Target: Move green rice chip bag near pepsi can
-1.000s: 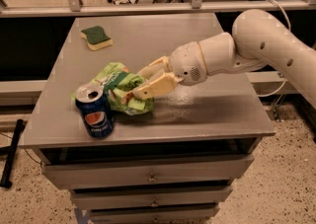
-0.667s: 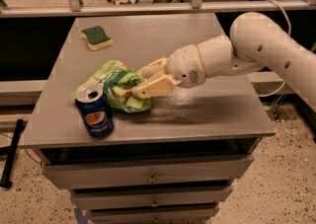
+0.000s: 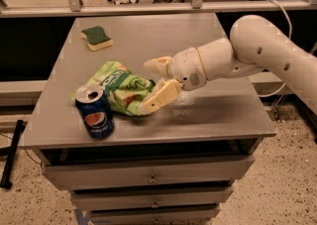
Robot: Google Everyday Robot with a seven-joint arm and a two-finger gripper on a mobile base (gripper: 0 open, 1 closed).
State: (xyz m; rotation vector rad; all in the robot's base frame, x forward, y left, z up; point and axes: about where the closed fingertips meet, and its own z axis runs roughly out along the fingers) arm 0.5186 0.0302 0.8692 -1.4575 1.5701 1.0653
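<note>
Green rice chip bag [image 3: 116, 83] lies on the bench [image 3: 213, 115], touching the pepsi can [image 3: 95, 111] at its 2 o'clock. At the bag's 3 o'clock, the end effector [image 3: 144, 86] has spread open since a second ago. The placement looks done.

The crumpled light-green foil chip bag [image 3: 119, 86] has white letters and tan chip pictures. The dark blue metal pepsi can [image 3: 95, 113] has a silver top and a round red, white and blue mark. The cream gripper [image 3: 146, 86], fingers spread at the bag's right end, is on a white arm [image 3: 257, 45], above a grey table [image 3: 213, 115] with a green and yellow sponge [image 3: 96, 37].
</note>
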